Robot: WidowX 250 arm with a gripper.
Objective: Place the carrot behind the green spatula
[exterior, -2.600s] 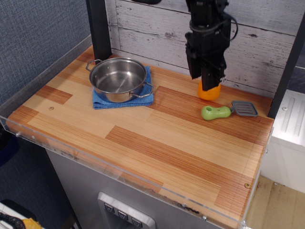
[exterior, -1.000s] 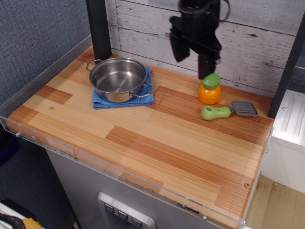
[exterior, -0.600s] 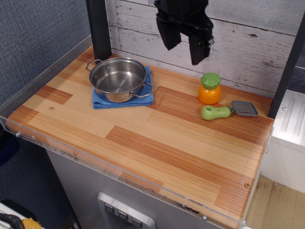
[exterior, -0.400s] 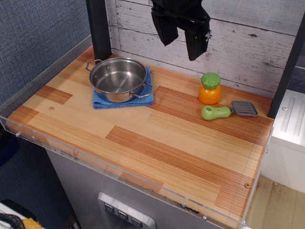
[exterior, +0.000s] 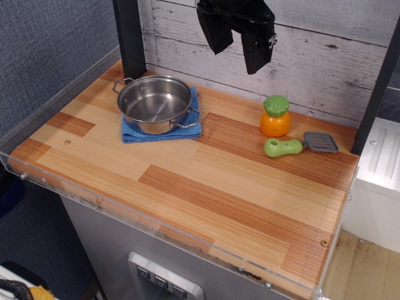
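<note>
Observation.image view: carrot (exterior: 275,116) stands upright behind green spatula (exterior: 292,145); jaws hang wide open, empty, well above. Placement judged complete; only retreat remains.

Setting was a mock kitchen built for robot testing, not a real home. Wood-laminate worktop (exterior: 187,181) had clear plastic edging along its near and right sides. Whitewashed plank backdrop (exterior: 337,56) stood behind it, grey fabric panel (exterior: 44,44) at left. Black frame posts (exterior: 130,37) rose at the back. A steel pot (exterior: 154,103) sat on a blue cloth (exterior: 190,130); toy-sized utensils lay nearby
</note>
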